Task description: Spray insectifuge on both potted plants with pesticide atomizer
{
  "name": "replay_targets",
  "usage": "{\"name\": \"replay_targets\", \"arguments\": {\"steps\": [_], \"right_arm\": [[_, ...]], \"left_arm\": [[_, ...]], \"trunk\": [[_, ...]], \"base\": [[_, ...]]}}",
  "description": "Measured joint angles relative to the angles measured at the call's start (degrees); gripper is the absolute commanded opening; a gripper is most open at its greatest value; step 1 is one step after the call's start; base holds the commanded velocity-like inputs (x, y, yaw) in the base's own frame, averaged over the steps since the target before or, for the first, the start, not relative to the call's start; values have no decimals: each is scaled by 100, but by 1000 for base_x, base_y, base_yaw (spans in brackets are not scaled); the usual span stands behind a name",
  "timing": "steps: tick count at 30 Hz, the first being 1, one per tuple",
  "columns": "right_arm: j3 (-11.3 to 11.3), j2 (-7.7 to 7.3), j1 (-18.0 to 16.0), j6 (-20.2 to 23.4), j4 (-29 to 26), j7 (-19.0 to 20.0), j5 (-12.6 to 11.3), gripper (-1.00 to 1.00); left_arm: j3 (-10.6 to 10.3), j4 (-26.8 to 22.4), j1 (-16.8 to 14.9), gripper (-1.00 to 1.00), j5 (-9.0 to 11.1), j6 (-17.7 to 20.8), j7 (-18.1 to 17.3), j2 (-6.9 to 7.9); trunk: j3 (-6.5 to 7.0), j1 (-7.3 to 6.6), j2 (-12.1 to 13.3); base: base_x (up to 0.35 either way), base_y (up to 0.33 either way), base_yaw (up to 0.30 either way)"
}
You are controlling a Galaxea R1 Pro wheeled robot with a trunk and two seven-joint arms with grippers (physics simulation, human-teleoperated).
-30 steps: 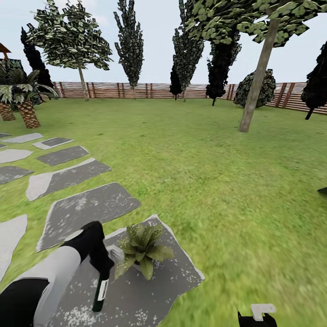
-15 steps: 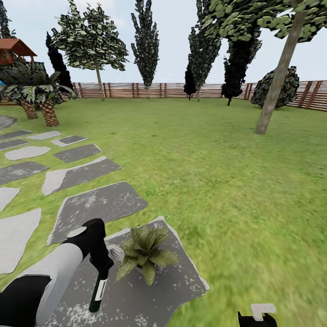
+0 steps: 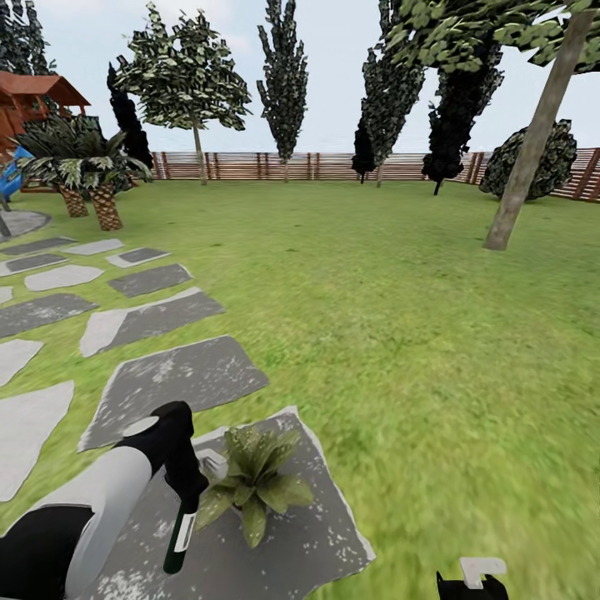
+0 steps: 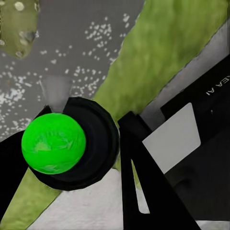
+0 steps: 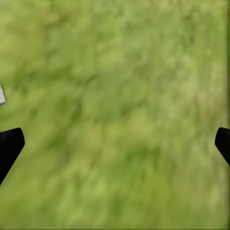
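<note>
Left gripper: clamped on the pesticide atomizer, bottle hanging downward.
Atomizer: just beside the potted plant on a grey stone slab.
Right gripper: fingers spread wide over the lawn, holding nothing.

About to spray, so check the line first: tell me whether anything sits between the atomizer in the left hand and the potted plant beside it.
Nothing visible stands between them. The pesticide atomizer hangs from the left hand right next to the potted plant on the grey stepping stone.
</note>
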Motion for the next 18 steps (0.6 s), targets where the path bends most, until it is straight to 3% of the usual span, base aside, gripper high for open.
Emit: {"name": "replay_targets", "arguments": {"steps": [5, 8, 14, 18], "right_arm": [[1, 0, 0, -2, 1, 0, -3, 100], [1, 0, 0, -2, 2, 0, 4, 100], [0, 0, 0, -2, 2, 0, 0, 100], [0, 0, 0, -2, 1, 0, 0, 100]], "left_arm": [[-14, 9, -20, -100, -19, -15, -18, 34], [-29, 3, -26, -100, -37, -31, -299, 51], [-44, 9, -71, -100, -56, -51, -385, 46], [-41, 9, -55, -100, -274, -39, -385, 14]], "trunk": [[0, 0, 0], [0, 1, 0], [0, 2, 0], [0, 2, 0]], "base": [[146, -130, 253], [24, -10, 87], [2, -1, 125], [0, -60, 274]]}}
